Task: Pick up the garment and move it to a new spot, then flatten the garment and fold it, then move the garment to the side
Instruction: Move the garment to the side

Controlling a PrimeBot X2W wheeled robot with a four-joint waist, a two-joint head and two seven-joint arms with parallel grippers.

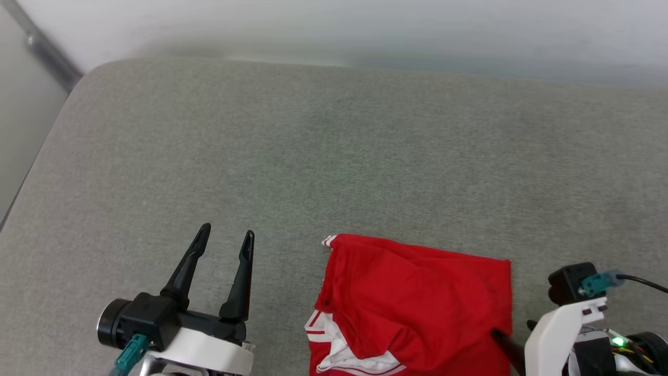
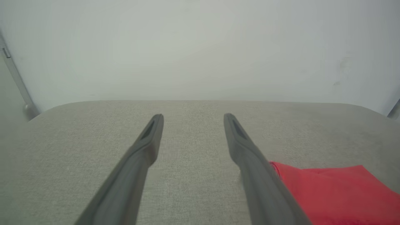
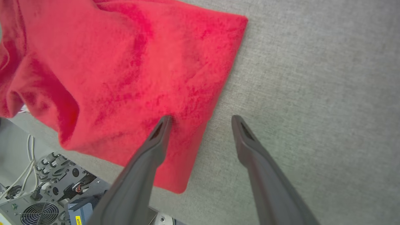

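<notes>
Readable text: none.
One entry: small yellow label [image 3: 78, 221] with dark print, on the blue-grey box [image 3: 82, 208] at the bottom left of the right wrist view, beside a fan grille [image 3: 40, 215]. The characters are too small, and cut by the frame edge, to make out.

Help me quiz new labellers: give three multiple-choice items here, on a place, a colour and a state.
1. Where on the grey cushion does the red jersey lie? A far left corner; B near edge, right of centre; C against the wall.
2. Which colour trims the jersey? A white; B blue; C yellow.
3. How is the right gripper? A shut on the jersey; B shut, empty; C open, astride the jersey's edge.
B: head view shows it low, right of centre. A: white stripes at its left side. C: jaws apart, one over fabric, one over cushion.
</notes>
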